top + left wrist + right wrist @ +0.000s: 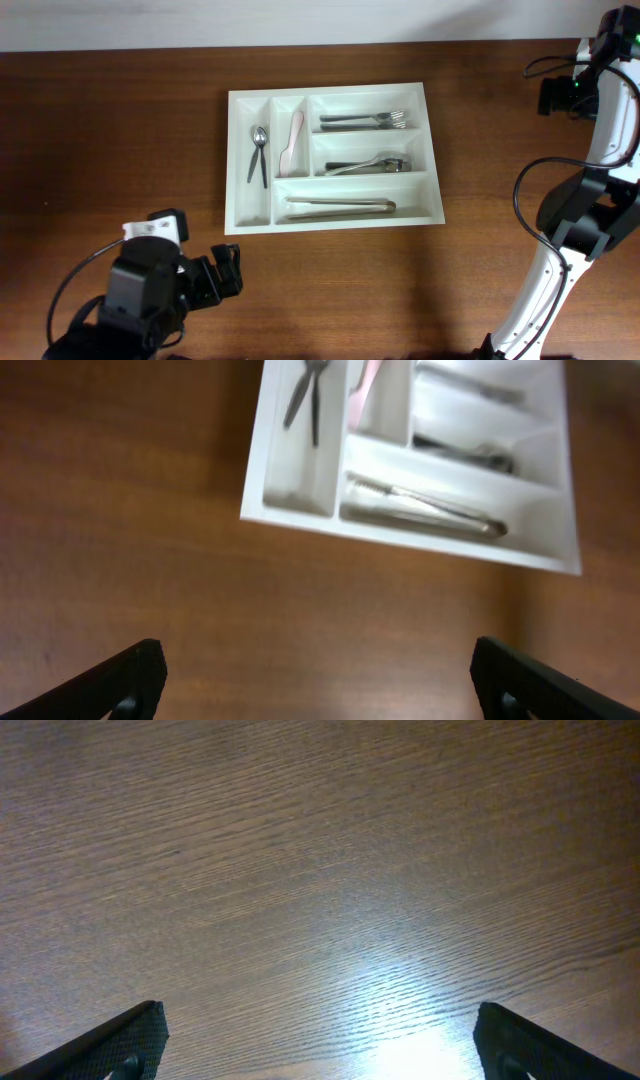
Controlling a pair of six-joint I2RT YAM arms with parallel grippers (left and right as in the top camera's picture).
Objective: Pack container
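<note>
The container [425,96] is a white cutlery tray in the middle of the table. Its two upright compartments hold spoons [258,150] and a pink utensil [293,138]. Its long compartments hold forks [365,120], more cutlery [370,164] and metal tongs [340,207]. The left wrist view shows the tray's near end [290,518] with the tongs [425,510]. My left gripper [228,268] is open and empty below the tray's left corner; it also shows in the left wrist view [320,685]. My right gripper [320,1045] is open over bare wood.
The right arm [590,150] stands at the table's right edge, well away from the tray. The table [100,130] is dark wood with a pale wall strip along its far edge.
</note>
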